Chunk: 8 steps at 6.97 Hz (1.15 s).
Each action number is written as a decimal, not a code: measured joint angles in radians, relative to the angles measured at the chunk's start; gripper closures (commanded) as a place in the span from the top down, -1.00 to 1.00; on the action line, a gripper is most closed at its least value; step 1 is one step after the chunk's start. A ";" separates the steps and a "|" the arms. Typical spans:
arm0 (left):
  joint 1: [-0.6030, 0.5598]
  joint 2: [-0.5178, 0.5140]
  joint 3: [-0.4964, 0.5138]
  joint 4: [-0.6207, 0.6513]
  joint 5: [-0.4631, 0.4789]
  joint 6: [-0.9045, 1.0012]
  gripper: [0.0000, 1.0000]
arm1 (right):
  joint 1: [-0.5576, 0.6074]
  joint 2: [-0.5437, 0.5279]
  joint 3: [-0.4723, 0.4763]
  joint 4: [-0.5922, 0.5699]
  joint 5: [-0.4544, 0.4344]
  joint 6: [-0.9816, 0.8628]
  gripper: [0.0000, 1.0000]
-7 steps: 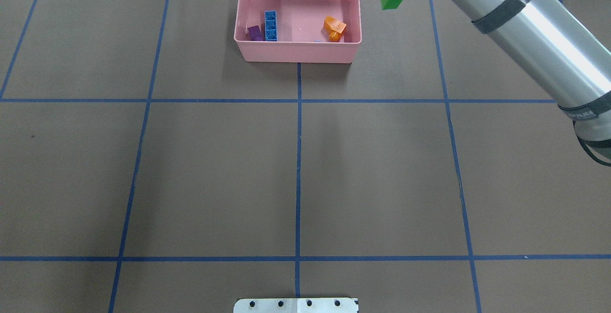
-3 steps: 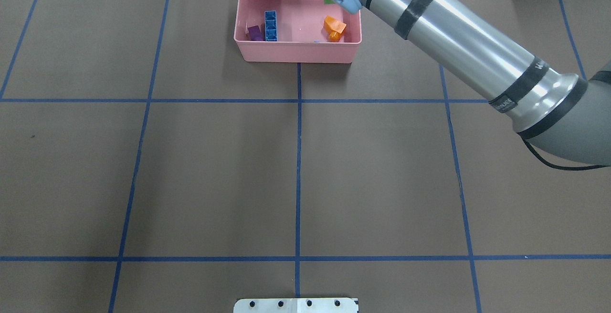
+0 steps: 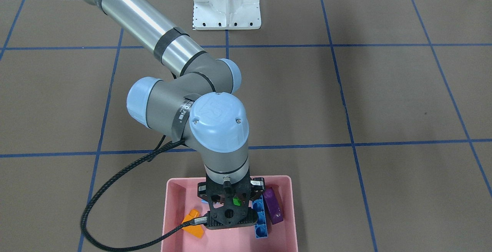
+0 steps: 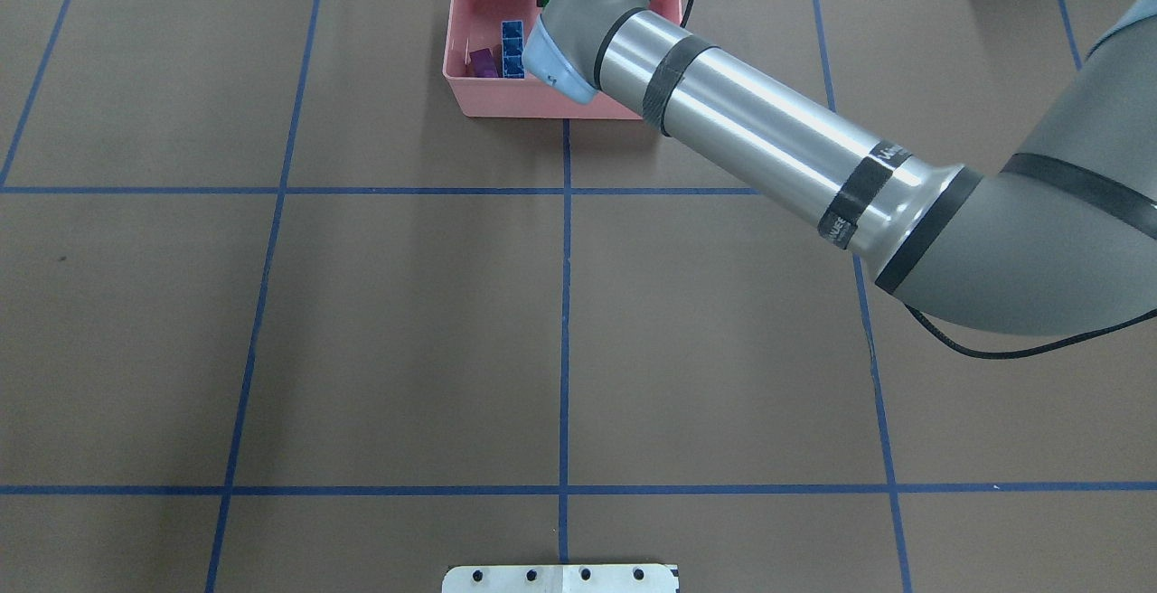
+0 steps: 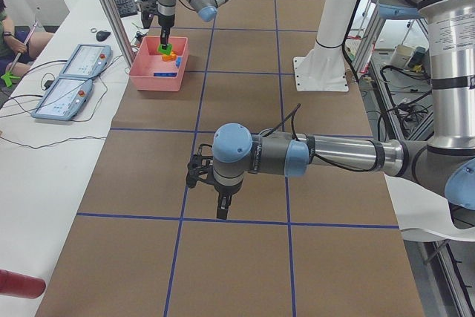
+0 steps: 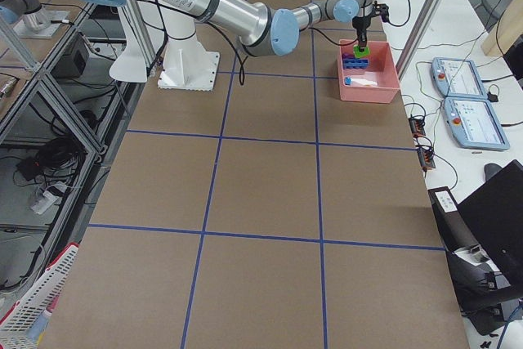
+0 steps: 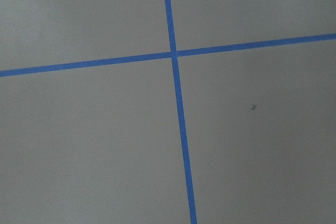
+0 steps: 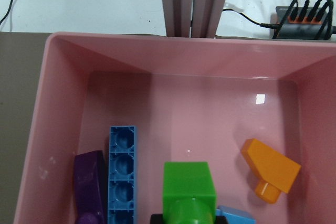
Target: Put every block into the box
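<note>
A: right hand (image 3: 233, 203), state?

B: closed on the green block (image 8: 189, 186); the block sits between its fingers, hanging over the middle of the pink box (image 8: 56, 145); looks clear of the box floor from the side cameras.

A: rest of the blocks?

B: four lie in the box; purple block (image 8: 88, 182) is along the left wall in the wrist view, right against the long blue block (image 8: 122, 177); the long blue one runs parallel to that wall; orange block (image 8: 270, 169) is on the other side, lying askew, well apart from those two; small blue block (image 8: 237, 216) is just beside the green one, lower down, only a corner showing.

A: box position?

B: far edge of the surface (image 7: 252, 156), straddling the centre blue tape line (image 4: 565, 304); the right arm is stretched across to it.

A: left hand (image 5: 222, 210)?

B: low over the surface, well apart from the box, fingers pointing down; only the side camera shows it; cannot tell if it's open or closed; its wrist camera shows just the surface and a tape crossing.
</note>
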 measured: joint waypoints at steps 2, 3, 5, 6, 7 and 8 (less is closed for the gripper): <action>0.000 0.001 0.000 0.000 -0.008 0.000 1.00 | -0.015 0.017 -0.035 0.046 -0.022 0.049 1.00; 0.000 0.000 0.001 0.000 -0.014 -0.001 1.00 | 0.004 0.021 -0.028 0.023 0.025 0.036 1.00; 0.000 0.000 0.003 0.000 -0.018 -0.001 1.00 | 0.068 0.018 0.092 -0.246 0.125 -0.108 1.00; 0.000 0.000 0.005 0.000 -0.018 0.000 1.00 | 0.101 -0.002 0.210 -0.443 0.147 -0.211 1.00; 0.000 0.001 0.010 0.000 -0.018 0.000 1.00 | 0.136 -0.079 0.365 -0.574 0.175 -0.276 1.00; 0.000 0.001 0.016 -0.001 -0.018 0.000 1.00 | 0.174 -0.226 0.558 -0.630 0.213 -0.317 1.00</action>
